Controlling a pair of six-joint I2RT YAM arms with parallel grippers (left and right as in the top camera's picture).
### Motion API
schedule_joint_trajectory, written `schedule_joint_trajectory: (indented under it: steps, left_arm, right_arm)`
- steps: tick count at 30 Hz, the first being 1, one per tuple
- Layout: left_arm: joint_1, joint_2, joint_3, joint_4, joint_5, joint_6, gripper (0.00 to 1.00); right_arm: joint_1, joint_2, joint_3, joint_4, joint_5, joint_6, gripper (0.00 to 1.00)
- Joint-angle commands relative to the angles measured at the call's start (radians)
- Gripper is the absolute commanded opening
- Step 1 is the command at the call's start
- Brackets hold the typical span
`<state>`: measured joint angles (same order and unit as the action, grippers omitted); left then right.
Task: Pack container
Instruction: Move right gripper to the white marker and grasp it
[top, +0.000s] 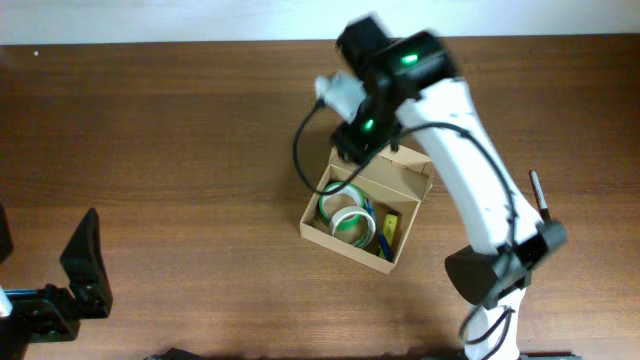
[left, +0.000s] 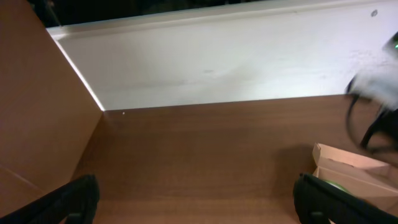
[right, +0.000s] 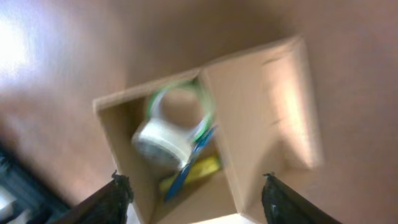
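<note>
The container (top: 312, 232) is a tan cardboard box, open, in the middle of the table, its flap lid (top: 408, 170) folded back at the far side. Inside lie a white tape roll (top: 347, 221) on a green-edged roll, plus a blue and a yellow item (top: 388, 229). My right gripper (top: 352, 140) hovers above the box's far edge, open and empty. The blurred right wrist view shows the box (right: 112, 134) and the white roll (right: 163, 144) below the open fingers (right: 196, 190). My left gripper (top: 85, 265) is held high above the table, open and empty at the front left; its wrist view catches the box corner (left: 339, 163).
A white wall or board (left: 236, 62) borders the table's far edge. A black pen-like thing (top: 538, 192) lies to the right of the right arm. Brown tabletop (top: 180, 160) stretches between the left gripper and the box.
</note>
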<state>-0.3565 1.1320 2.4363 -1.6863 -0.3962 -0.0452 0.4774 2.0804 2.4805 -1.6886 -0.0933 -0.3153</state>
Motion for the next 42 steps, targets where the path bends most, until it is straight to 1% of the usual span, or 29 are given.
schedule_joint_trajectory:
  steps: [1,3,6,9,11,14,18,24,26,31,36,41,42]
  left_arm:
    - [0.006,0.0,-0.002,0.0,0.007,0.019,1.0]
    - [0.006,0.0,-0.002,0.0,0.008,0.019,1.0]
    - [0.006,0.0,-0.002,0.0,0.008,0.019,1.0]
    - [0.006,0.0,-0.002,0.0,0.008,0.019,0.99]
    - [0.006,0.0,-0.002,0.0,0.008,0.019,1.0]
    - [0.006,0.0,-0.002,0.0,0.008,0.019,0.99]
    - [0.006,0.0,-0.002,0.0,0.007,0.019,1.0]
    - [0.006,0.0,-0.002,0.0,0.007,0.02,1.0]
    - [0.006,0.0,-0.002,0.0,0.007,0.026,1.0]
    - [0.006,0.0,-0.002,0.0,0.006,0.047,0.99]
    - [0.006,0.0,-0.002,0.0,0.006,0.047,1.0]
    - [0.006,0.0,-0.002,0.0,0.003,0.047,1.0]
    - [0.006,0.0,-0.002,0.0,0.003,0.047,1.0]
  right_arm:
    - [-0.107,-0.014,0.208,-0.01,0.109,0.103,0.74]
    - [-0.196,-0.014,0.235,-0.01,0.108,0.154,0.75]
    - [-0.359,-0.013,0.185,-0.01,0.103,0.224,0.75]
    - [-0.508,-0.013,0.073,-0.01,0.106,0.246,0.8]
    - [-0.62,-0.013,-0.034,-0.008,0.124,0.247,0.8]
    - [-0.739,-0.013,-0.174,0.025,0.158,0.245,0.81]
    - [-0.863,-0.013,-0.367,0.117,0.139,0.209,0.81]
    - [-0.949,-0.013,-0.602,0.259,0.12,0.13,0.8]
    - [-0.958,-0.013,-0.661,0.302,0.111,0.106,0.77]
    - [-0.961,-0.013,-0.802,0.43,0.102,0.008,0.76]
    - [-0.961,-0.013,-0.917,0.548,0.113,-0.106,0.57]
    - [-0.962,-0.013,-0.985,0.657,0.172,-0.17,0.55]
    - [-0.962,-0.013,-0.995,0.677,0.187,-0.177,0.53]
